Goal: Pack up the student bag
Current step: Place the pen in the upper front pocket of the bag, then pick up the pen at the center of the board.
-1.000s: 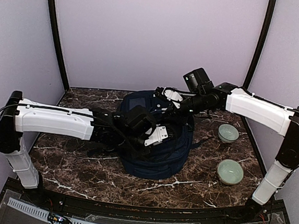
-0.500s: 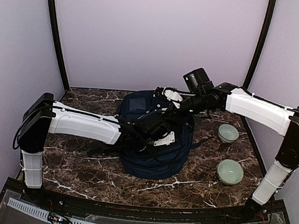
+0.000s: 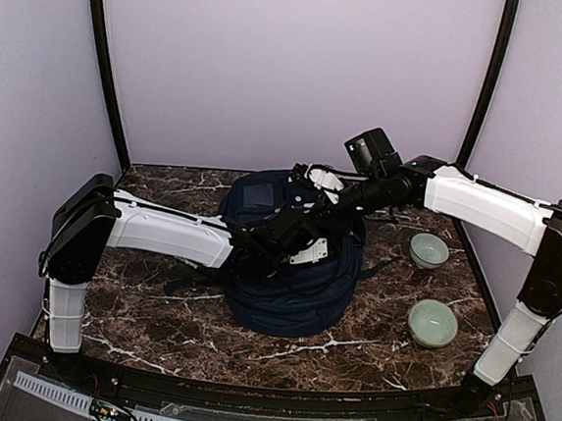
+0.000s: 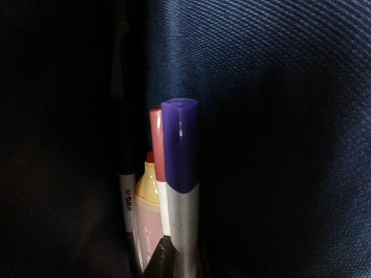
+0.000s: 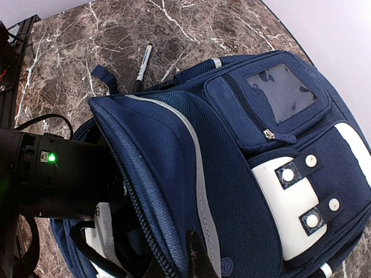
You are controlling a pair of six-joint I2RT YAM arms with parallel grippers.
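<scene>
Reaching further than a second ago, the left arm has pushed its left pincer [image 3: 309, 245] deeper into the mouth of the student bag [image 3: 294, 290]. The right arm, the bag and the bowls have not moved.

The student bag lies in the middle of the surface [image 3: 136, 296], front side up, with its top end toward the robot. The right pincer [image 5: 179, 265] is closed tight on the edge of the bag's top flap and holds it open.

The left pincer looks almost closed around a small bunch of pens. From its own camera, dark blue cloth is all around. The pens stand upright across the view, with their caps at the top. So the left arm is the nearer one, and it likely only has to let go.

Counted up, there is one bag. The bunch has one purple-capped marker [image 4: 181, 150], one red-capped marker [image 4: 156, 139], one black pen [image 4: 124, 191] and one yellowish thing [image 4: 148, 185] that is hard to name. One loose pen [image 5: 143, 65] lies on the surface just beside the bag. There are two green bowls, the far bowl [image 3: 429, 250] and the near bowl [image 3: 433, 322], on the right.
</scene>
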